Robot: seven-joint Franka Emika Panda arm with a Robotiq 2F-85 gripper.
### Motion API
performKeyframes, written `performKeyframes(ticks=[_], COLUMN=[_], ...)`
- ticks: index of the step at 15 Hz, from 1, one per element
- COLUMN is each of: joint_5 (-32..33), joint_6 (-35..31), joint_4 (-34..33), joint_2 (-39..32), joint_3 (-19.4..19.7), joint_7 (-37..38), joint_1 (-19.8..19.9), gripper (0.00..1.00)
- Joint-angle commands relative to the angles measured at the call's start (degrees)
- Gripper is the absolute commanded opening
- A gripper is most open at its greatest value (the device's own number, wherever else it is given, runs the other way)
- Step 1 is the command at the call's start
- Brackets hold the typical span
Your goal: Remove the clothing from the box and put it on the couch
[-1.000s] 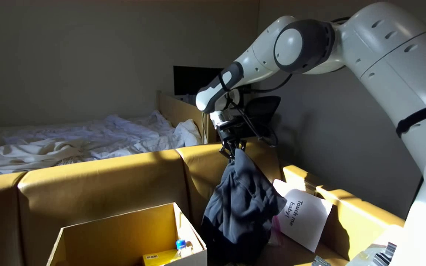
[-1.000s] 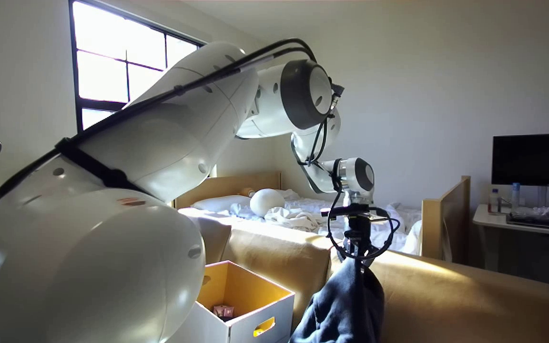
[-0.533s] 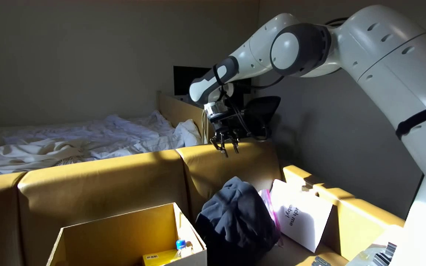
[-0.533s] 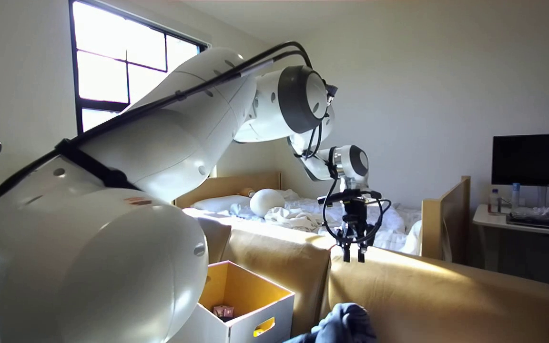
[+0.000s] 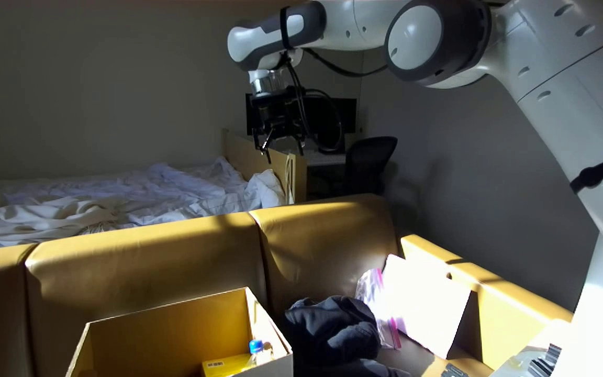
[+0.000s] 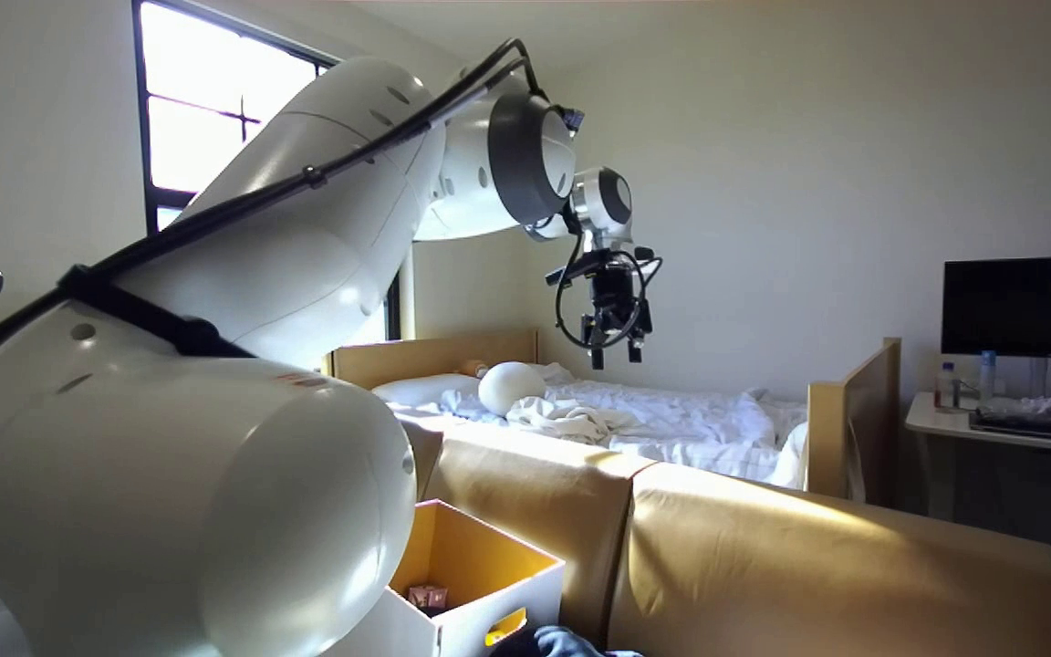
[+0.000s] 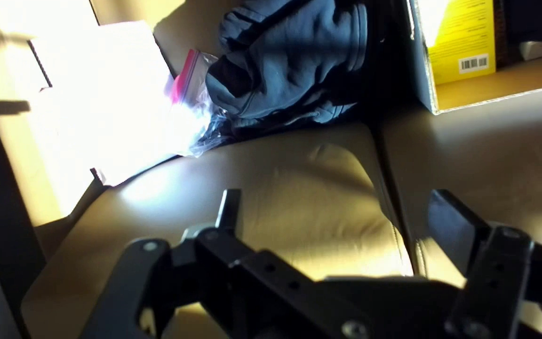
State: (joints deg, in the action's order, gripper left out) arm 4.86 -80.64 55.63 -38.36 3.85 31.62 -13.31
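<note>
Your arm enters at the right edge of an exterior view, leans up and leftward to a raised elbow, and carries the forearm almost level to the left. From its far end your gripper points downward, in both exterior views, well above the couch. In the wrist view you see its jaws standing wide apart, with the seam of two back cushions passing between them. The clothing lies in a rumpled heap on the seat, well apart from the gripper, between the box and a bag. Note its lie in the wrist view: the lit portion stretches from a stitched band, on the box side, to a rounded fold beside the bag, slanting down and leftward across the picture. The box side falls into deep shadow and the upper edge is cut off, so you cannot tell the long axis of the whole. In an exterior view you find only a strip of it, at the bottom edge just right of the box's hand hole.
</note>
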Motion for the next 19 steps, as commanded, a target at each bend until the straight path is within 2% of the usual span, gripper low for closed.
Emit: performKeyframes(ticks=[1, 6, 10, 13, 14, 19], joint_5=[-2.2, -1.6, -1.0, 0.6, -0.2, 0.0], joint_6=[2.1, 7.6, -1.7, -7.3, -4.3, -5.8], joint_4=[-1.4, -2.5, 0.1, -0.4, -2.8, -2.6], joint_2=[4.1, 6.7, 8.8, 7.1, 6.2, 5.7], joint_3=[-0.3, 0.3, 0.4, 0.4, 0.1, 0.4], joint_7=[9.7, 23.1, 33.5, 38.3, 34.8, 36.9], joint_1=[-2.8, -6.8, -9.3, -11.4, -10.2, -11.5], gripper=[1.00, 1.00, 1.00, 1.00, 1.00, 1.00])
